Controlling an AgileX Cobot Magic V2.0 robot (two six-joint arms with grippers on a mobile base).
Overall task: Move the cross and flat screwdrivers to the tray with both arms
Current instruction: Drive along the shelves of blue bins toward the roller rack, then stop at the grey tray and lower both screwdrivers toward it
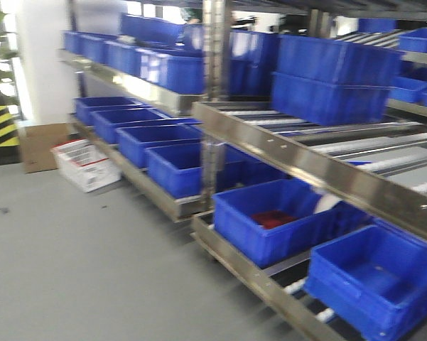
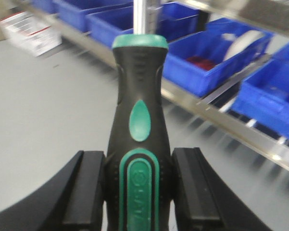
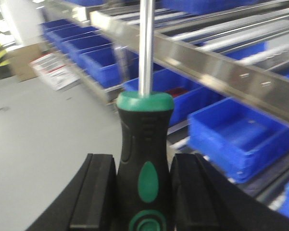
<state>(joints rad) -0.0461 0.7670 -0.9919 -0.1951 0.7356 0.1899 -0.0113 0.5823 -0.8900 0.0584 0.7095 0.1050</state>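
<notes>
My left gripper (image 2: 138, 185) is shut on a screwdriver (image 2: 138, 120) with a black and green handle; its steel shaft points up out of the top of the left wrist view. My right gripper (image 3: 143, 192) is shut on a second screwdriver (image 3: 144, 139) with the same black and green handle, shaft pointing up. Both tips are out of view, so I cannot tell cross from flat. No tray shows as such. Neither gripper shows in the front view.
Steel roller shelving (image 1: 298, 153) holds several blue bins (image 1: 270, 220) on two levels, running from far left to near right. One bin holds something red (image 1: 273, 219). A white crate (image 1: 85, 163) and cardboard (image 1: 39, 145) lie on the grey floor (image 1: 78, 263).
</notes>
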